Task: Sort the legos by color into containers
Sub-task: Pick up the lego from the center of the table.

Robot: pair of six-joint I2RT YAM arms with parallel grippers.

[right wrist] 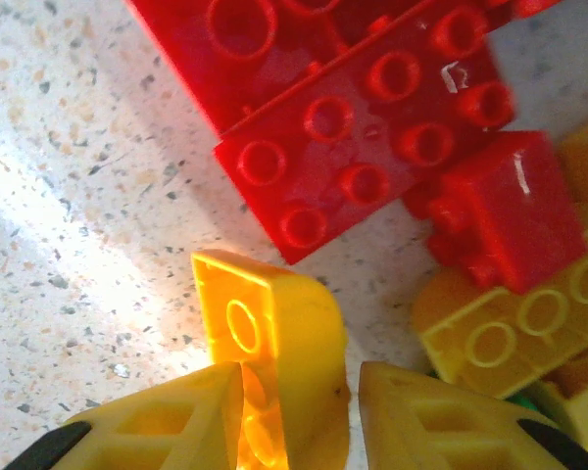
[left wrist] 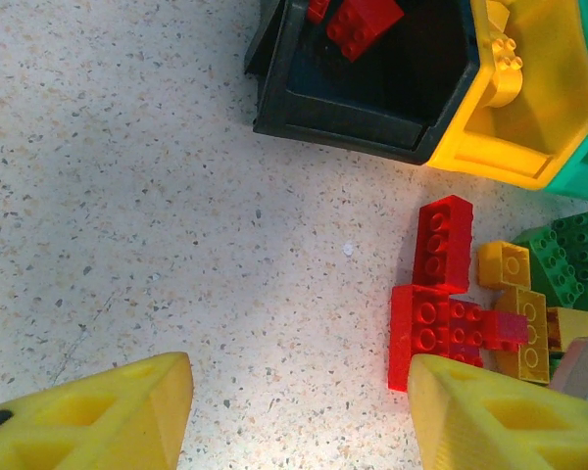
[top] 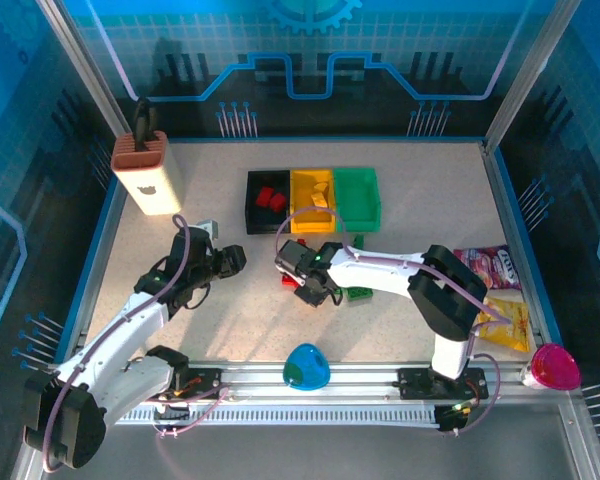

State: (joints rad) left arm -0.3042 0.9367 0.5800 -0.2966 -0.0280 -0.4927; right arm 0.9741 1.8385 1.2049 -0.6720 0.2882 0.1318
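From the top camera, the containers [top: 336,200] stand as one joined row: black, yellow, then green. Red pieces lie in the black bin [top: 250,200] and yellow ones in the yellow bin [top: 313,178]. The loose legos [top: 355,293] are heaped on the table just in front of the containers, on the arms' side, before the yellow and green bins. The right gripper [top: 313,288] is down at that heap. The left gripper [top: 232,258] sits in front of the containers' black end, a little to the left.

At the left wrist, the left gripper [left wrist: 299,416] is spread wide with bare table between its yellow fingers [left wrist: 98,416]. It holds nothing. The black bin's corner and the yellow bin are ahead, and red bricks [left wrist: 438,328] lie in front of the containers with yellow and green bricks beside them.

At the right wrist, the right gripper [right wrist: 299,416] has its fingers pinched on a yellow brick [right wrist: 274,343] that stands on edge. Red bricks and another yellow one lie touching each other. The containers fall outside this frame.
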